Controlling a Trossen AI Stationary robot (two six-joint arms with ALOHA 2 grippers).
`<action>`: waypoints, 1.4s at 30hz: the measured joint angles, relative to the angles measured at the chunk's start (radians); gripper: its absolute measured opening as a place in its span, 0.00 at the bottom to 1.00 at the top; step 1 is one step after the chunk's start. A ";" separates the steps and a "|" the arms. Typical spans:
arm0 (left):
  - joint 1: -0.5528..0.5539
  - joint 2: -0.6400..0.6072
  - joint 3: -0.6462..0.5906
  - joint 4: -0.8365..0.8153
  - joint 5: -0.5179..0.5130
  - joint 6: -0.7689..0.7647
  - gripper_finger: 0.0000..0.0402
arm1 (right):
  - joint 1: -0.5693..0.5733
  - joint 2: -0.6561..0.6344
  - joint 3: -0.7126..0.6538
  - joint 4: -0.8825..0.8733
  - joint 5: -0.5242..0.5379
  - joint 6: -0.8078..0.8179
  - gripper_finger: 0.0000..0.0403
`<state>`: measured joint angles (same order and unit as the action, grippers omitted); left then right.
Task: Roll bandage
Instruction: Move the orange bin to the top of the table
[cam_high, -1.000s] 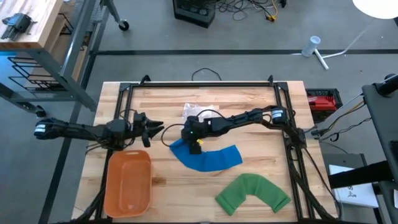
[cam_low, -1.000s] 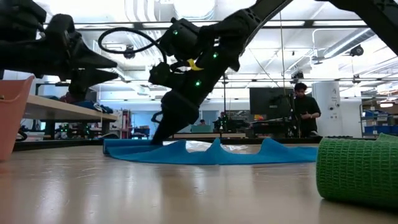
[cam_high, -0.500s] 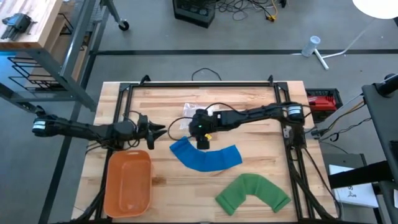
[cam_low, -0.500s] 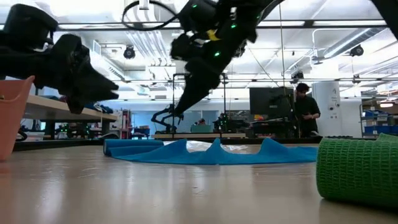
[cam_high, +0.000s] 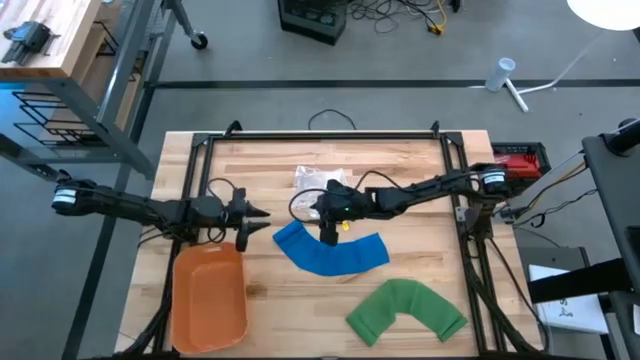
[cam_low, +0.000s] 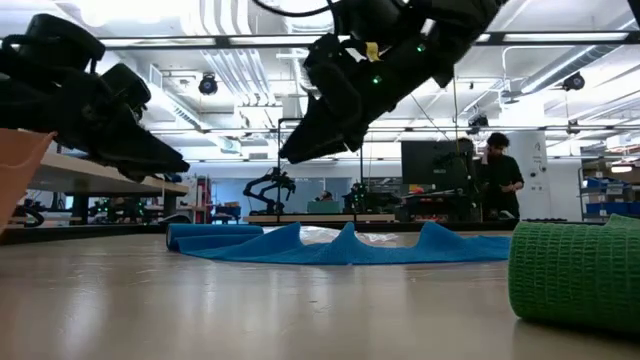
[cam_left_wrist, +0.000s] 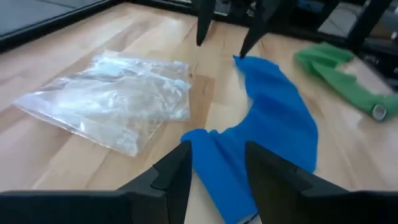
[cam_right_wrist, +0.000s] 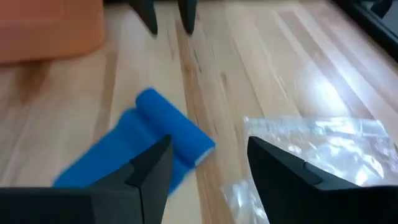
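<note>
A blue bandage is laid flat at the centre of the wooden table, curved, with its end toward 9 o'clock partly rolled. The right gripper is held in the air just above that rolled end, jaws parted and empty. The left gripper is seen at 9 o'clock of the roll, off the table, jaws parted, nothing held. A green bandage is seen at 5 o'clock, an orange bin at 8 o'clock, a clear plastic bag at 12 o'clock.
</note>
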<state>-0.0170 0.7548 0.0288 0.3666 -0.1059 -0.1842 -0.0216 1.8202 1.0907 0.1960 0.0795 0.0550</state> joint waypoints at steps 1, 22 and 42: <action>0.000 0.012 0.000 -0.002 0.000 0.028 0.35 | 0.002 0.001 -0.011 0.031 0.001 0.007 0.50; -0.035 0.086 0.456 -0.585 -0.033 0.098 0.35 | 0.102 0.000 0.044 0.082 -0.113 0.008 0.50; -0.239 0.097 0.844 -1.007 0.019 -0.205 0.35 | 0.443 0.079 0.454 -0.384 0.076 0.546 0.52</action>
<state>-0.2563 0.8516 0.8729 -0.6400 -0.0871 -0.3890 0.4209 1.8990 1.5448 -0.1884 0.1551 0.6010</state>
